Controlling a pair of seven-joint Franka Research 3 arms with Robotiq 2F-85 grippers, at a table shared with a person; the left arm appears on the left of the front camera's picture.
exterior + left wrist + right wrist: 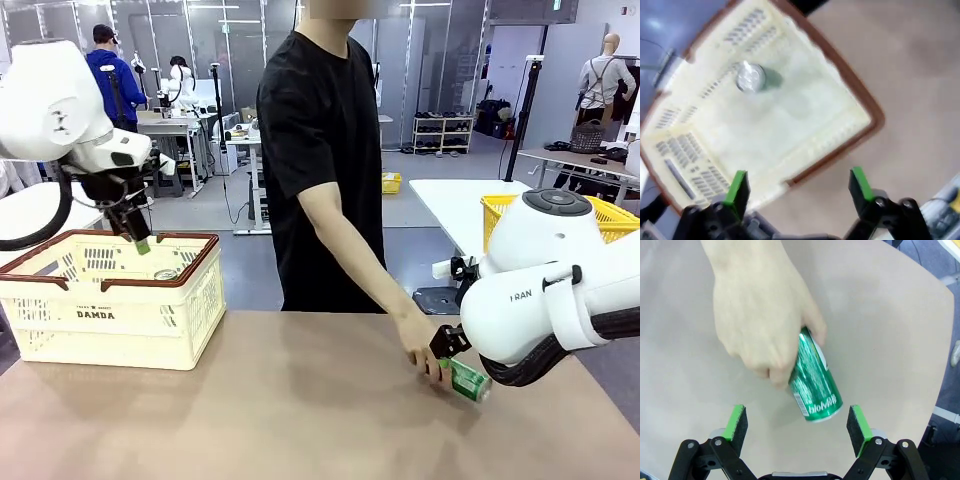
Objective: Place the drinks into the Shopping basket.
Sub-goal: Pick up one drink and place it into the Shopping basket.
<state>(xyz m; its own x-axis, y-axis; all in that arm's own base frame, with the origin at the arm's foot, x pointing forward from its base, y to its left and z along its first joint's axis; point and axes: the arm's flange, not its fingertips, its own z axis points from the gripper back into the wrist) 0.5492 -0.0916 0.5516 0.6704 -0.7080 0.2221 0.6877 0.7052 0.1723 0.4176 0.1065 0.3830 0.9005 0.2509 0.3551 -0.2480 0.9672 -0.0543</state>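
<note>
A person's hand point(418, 345) holds a green drink can point(467, 381) tilted low over the table at the right. In the right wrist view the green can point(816, 385) points its base toward my right gripper point(798, 412), whose open fingers stand on either side of that base without touching it. The cream Shopping basket point(110, 315) stands at the left of the table. One silver-topped can point(750, 77) stands upright inside the basket point(860, 100). My left gripper point(137, 238) hangs open and empty above the basket's front rim.
The person stands at the far side of the brown table point(300, 400), arm stretched down to the right. A bright yellow mesh basket point(500, 210) sits on a white table behind my right arm.
</note>
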